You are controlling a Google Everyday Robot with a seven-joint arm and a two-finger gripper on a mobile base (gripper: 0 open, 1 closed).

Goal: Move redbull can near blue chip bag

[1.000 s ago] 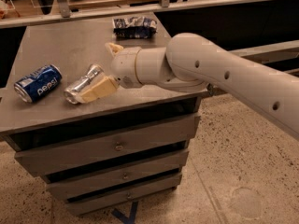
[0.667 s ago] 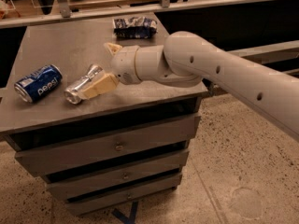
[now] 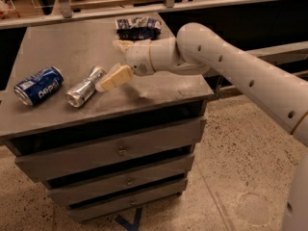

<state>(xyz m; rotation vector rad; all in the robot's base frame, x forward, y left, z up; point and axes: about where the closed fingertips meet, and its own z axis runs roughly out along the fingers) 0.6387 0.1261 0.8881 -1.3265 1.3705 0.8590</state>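
Note:
The redbull can (image 3: 85, 86), slim and silver, lies on its side on the grey cabinet top (image 3: 72, 47), left of centre. The blue chip bag (image 3: 137, 27) lies at the back edge of the top, well apart from the can. My gripper (image 3: 118, 61) hovers just right of the can with its two cream fingers spread apart. The lower finger (image 3: 114, 78) is right next to the can's upper end, and the upper finger (image 3: 122, 44) points left. The gripper is open and holds nothing.
A blue Pepsi can (image 3: 38, 85) lies on its side left of the redbull can. The cabinet has three drawers (image 3: 118, 150) below. A rail and shelf (image 3: 144, 6) run behind the cabinet. Speckled floor (image 3: 240, 167) lies to the right.
The gripper has drawn slightly right and up, so its lower finger no longer overlaps the redbull can. The can, bag and Pepsi can have not moved.

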